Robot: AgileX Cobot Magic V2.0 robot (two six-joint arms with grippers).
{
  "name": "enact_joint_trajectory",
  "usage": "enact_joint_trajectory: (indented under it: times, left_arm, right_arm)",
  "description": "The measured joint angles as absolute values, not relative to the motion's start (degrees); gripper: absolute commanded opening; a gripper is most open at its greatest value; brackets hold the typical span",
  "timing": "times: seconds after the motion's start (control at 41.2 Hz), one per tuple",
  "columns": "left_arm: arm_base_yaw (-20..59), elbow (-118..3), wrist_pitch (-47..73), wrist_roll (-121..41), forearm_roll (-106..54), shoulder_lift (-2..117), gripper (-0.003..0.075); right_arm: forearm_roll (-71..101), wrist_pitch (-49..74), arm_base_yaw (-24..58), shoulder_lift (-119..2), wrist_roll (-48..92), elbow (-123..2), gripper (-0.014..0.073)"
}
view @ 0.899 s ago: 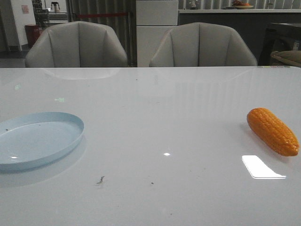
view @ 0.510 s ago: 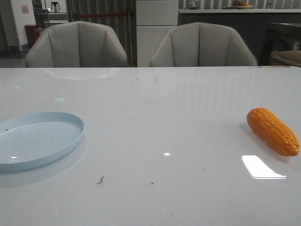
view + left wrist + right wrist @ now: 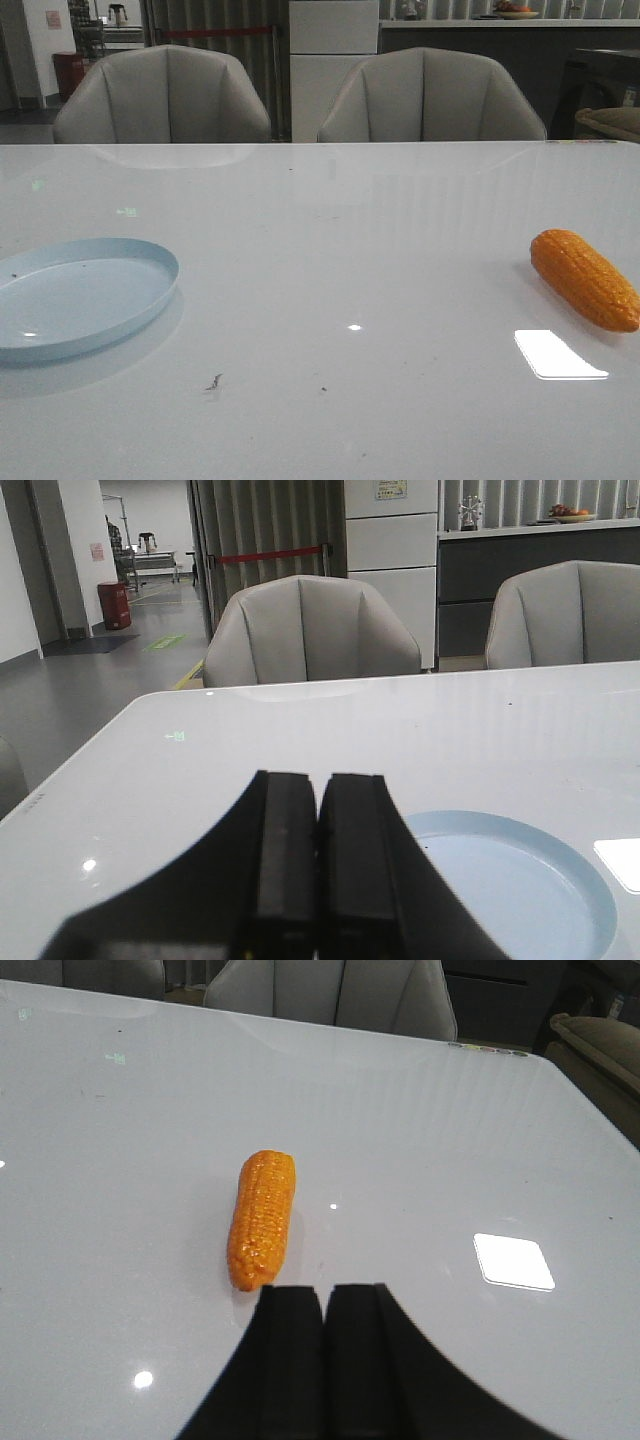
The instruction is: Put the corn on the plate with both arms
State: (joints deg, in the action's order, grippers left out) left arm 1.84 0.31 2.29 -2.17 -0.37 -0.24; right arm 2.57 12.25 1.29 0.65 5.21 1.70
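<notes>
1. Two things lie well apart on the white tabletop (image 3: 340, 260): the plate (image 3: 80, 295) at the left, the corn (image 3: 585, 280) at the far right
2. Left tool (image 3: 318, 810) is clenched on nothing, its fingers pressed together, well above the tabletop
3. Right tool (image 3: 325, 1305) is likewise clenched and holds nothing, its tips well above the table, clear of the corn
4. Two grey chairs (image 3: 165, 95) stand behind

Front view looks low across the table (image 3: 350, 260) toward two chairs (image 3: 165, 95); wrist views share that tabletop.
</notes>
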Motion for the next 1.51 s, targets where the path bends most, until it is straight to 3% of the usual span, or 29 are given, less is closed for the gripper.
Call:
enact_joint_trajectory:
  times: [0.267, 0.607, 0.826, 0.996, 1.506]
  left_arm:
    - [1.84, 0.31, -5.09, -2.17, -0.37, -0.24, 0.0090]
    - [1.84, -5.78, -10.30, -2.17, 0.00, -0.24, 0.0090]
    - [1.84, -17.48, -2.93, -2.17, 4.51, 1.32, 0.0090]
    - [1.84, -25.55, -1.16, -2.17, 4.86, 10.59, 0.0090]
    - [1.84, -29.84, 1.15, -2.17, 4.00, 40.83, 0.0090]
  right_arm:
    - [2.57, 8.00, 1.29, 0.65, 5.21, 1.70, 0.0027]
    - [6.44, -11.45, 1.29, 0.65, 3.22, 0.43, 0.0027]
    - [6.76, -0.87, 1.29, -0.25, 1.28, -16.51, 0.0029]
    - [5.79, 5.94, 1.29, -10.15, 1.19, -26.82, 0.0029]
    - [5.70, 9.52, 1.29, -36.09, 1.19, -29.54, 0.0029]
